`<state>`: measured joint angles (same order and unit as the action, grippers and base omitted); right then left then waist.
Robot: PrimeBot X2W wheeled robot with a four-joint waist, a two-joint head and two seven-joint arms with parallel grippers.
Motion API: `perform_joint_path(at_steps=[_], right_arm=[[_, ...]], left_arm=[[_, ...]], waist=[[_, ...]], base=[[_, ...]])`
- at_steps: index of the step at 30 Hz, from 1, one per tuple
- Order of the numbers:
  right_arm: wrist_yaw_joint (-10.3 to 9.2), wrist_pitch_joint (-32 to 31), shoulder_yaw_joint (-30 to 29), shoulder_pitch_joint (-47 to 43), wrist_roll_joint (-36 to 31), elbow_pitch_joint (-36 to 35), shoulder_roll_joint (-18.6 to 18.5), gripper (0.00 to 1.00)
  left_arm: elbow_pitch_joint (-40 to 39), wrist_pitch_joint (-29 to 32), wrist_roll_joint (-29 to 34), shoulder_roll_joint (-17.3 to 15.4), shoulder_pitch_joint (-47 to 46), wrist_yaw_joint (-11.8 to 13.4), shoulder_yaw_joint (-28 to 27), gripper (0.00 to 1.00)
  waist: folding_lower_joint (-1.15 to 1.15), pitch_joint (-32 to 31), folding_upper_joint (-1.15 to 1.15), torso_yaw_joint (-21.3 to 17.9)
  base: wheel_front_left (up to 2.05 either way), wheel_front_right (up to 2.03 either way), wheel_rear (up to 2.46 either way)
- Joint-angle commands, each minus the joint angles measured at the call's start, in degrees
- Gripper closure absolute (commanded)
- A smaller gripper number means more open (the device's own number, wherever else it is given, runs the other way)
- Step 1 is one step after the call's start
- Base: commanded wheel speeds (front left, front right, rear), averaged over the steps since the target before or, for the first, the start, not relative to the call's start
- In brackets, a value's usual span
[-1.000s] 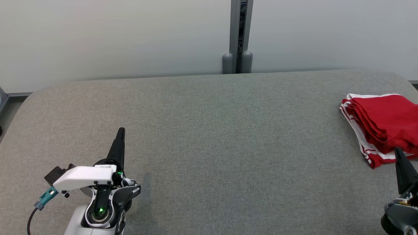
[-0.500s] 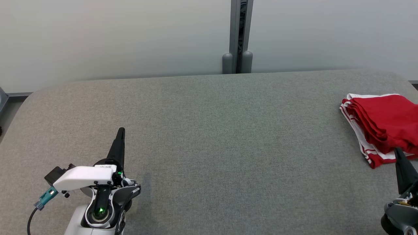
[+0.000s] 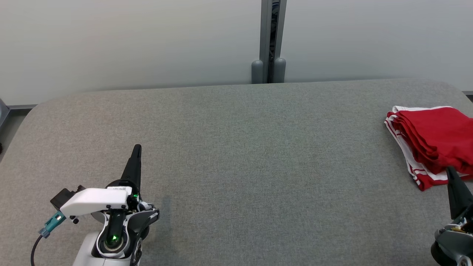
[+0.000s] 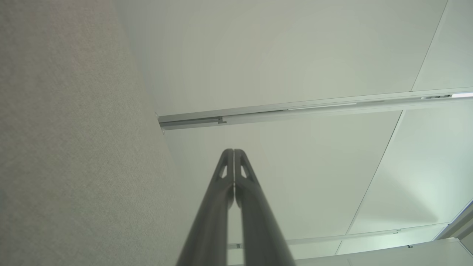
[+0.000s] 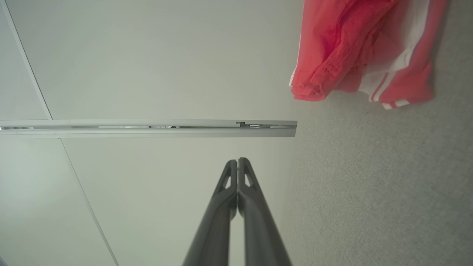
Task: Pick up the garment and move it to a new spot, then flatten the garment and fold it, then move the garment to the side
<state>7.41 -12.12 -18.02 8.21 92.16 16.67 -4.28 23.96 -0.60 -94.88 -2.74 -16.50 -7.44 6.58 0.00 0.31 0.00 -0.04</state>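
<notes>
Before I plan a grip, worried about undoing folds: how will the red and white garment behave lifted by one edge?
Probably floppy: the red and white garment lies in layered folds, so it would likely unfold. Likely light, thin cloth. Pushed, it may bunch on the textured table.

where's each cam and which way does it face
Head view: from the head, forward and down over the table; left pincer lower left, right pincer lower right.
Left wrist view: along its shut fingers, across the table toward wall panels.
Right wrist view: likewise, along its own shut fingers.
Head and right wrist views share the red garment.
</notes>
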Motion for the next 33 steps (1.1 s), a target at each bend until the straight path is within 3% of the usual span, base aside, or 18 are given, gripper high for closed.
perform_joint_path(at_steps=[1,33], right_arm=[[0.14,-0.3,-0.2,0.3,-0.4,0.0,-0.2,1.0],[0.14,-0.6,-0.6,0.5,-0.7,0.0,0.1,1.0]], left_arm=[[0.0,0.0,-0.3,-0.3,-0.5,-0.3,-0.1,1.0],[0.0,0.0,-0.3,-0.3,-0.5,-0.3,-0.1,1.0]], waist=[[0.0,0.0,0.0,0.0],[0.0,0.0,0.0,0.0]], base=[[0.0,0.0,0.0],[0.0,0.0,0.0]])
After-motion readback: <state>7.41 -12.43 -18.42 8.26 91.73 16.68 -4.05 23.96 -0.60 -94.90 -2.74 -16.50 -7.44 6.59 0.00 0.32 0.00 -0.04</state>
